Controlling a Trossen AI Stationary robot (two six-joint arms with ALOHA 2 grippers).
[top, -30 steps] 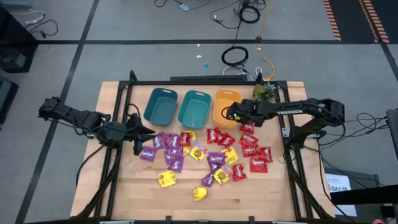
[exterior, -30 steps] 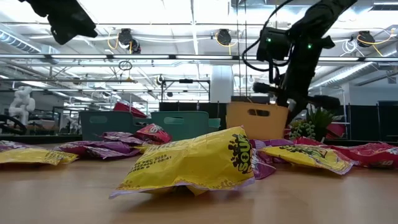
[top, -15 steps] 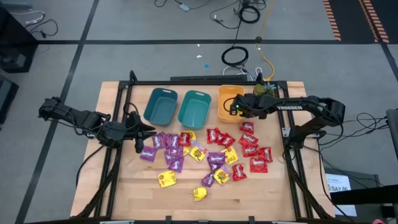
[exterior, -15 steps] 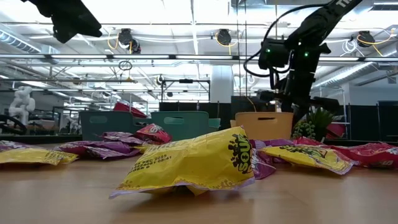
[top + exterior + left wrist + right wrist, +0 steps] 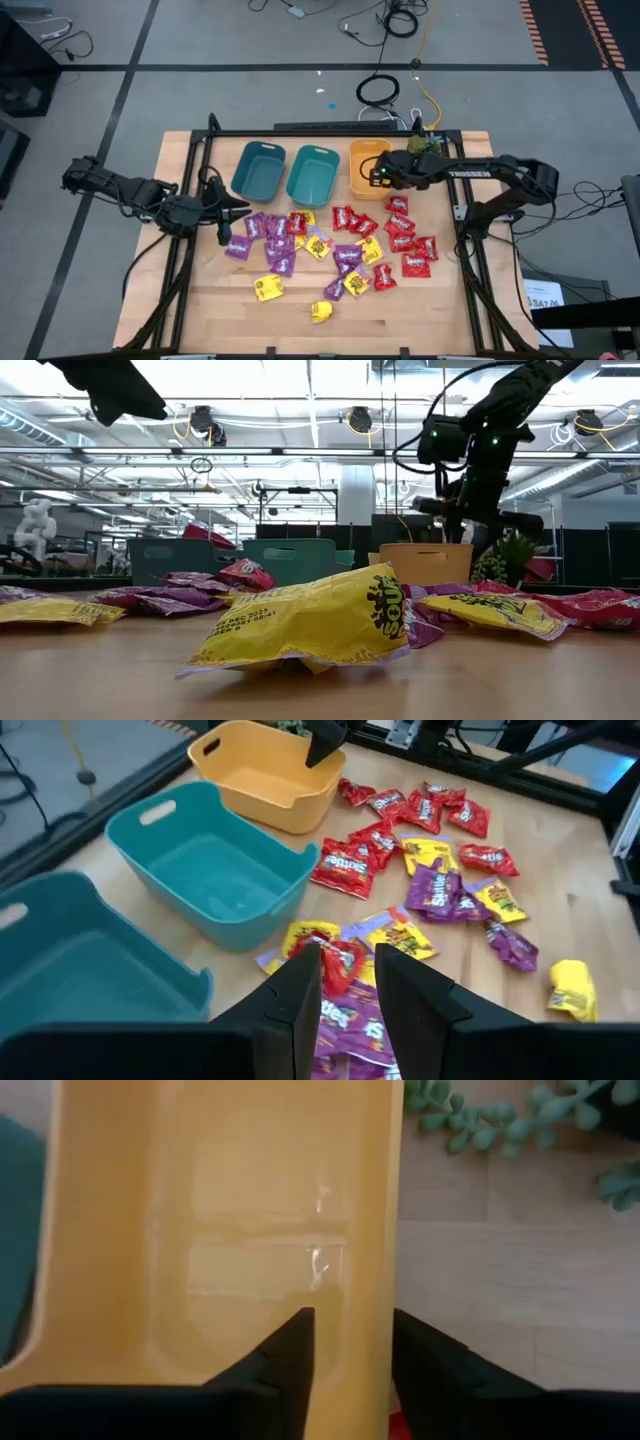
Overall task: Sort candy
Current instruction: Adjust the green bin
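The candy lies loose on the wooden table (image 5: 200,300): purple packets (image 5: 262,236) on the left, yellow ones (image 5: 268,288) toward the near edge, red ones (image 5: 412,242) on the right. Two teal bins (image 5: 258,170) (image 5: 312,176) and an orange bin (image 5: 357,160) stand in a row behind them. My right gripper (image 5: 376,178) hangs open over the orange bin (image 5: 240,1230), pointing steeply down, with the bin's right rim between its fingers. My left gripper (image 5: 232,212) hovers open above the pile's left end; past its fingers (image 5: 347,955) a red packet (image 5: 338,968) lies in the pile.
A small green plant (image 5: 425,148) stands just right of the orange bin, close to my right arm. Dark frame rails run along the table's left, right and far sides. Bare wood lies along the near edge, in front of the packets.
My right gripper has shifted a little toward the far right over the orange bin, uncovering more of the bin's near left part, and has risen slightly. The left arm has moved slightly, and the packets on the table have kept still.
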